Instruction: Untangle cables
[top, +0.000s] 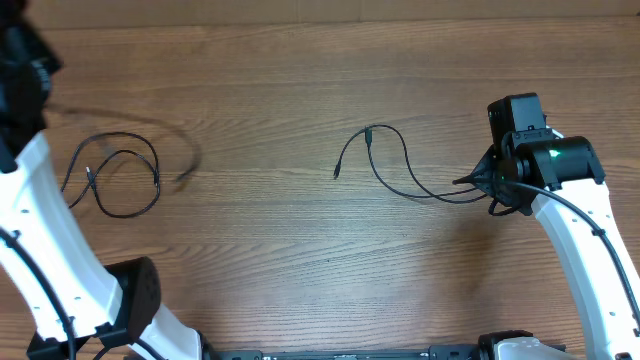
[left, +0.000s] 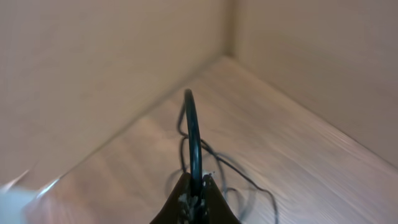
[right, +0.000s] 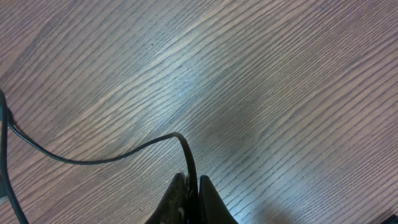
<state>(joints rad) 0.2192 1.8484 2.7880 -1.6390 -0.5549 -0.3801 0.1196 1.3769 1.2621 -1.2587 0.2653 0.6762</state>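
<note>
The left cable (top: 118, 176), looped on the tabletop (top: 300, 280), and the right cable (top: 388, 165) near its middle lie well apart, each pinched in its own claw, left claw (left: 193, 198) and right claw (right: 189, 198), so probably only releasing them remains.

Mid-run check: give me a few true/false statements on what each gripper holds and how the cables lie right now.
1. The right gripper is shut on the right cable. True.
2. The left gripper is open and empty. False: it pinches a strand of the left cable, which arches up from its fingers.
3. The two cables lie crossed over each other. False: in the overhead view they lie apart on the table.
4. The right cable runs from the right gripper toward the table's middle. True.
</note>
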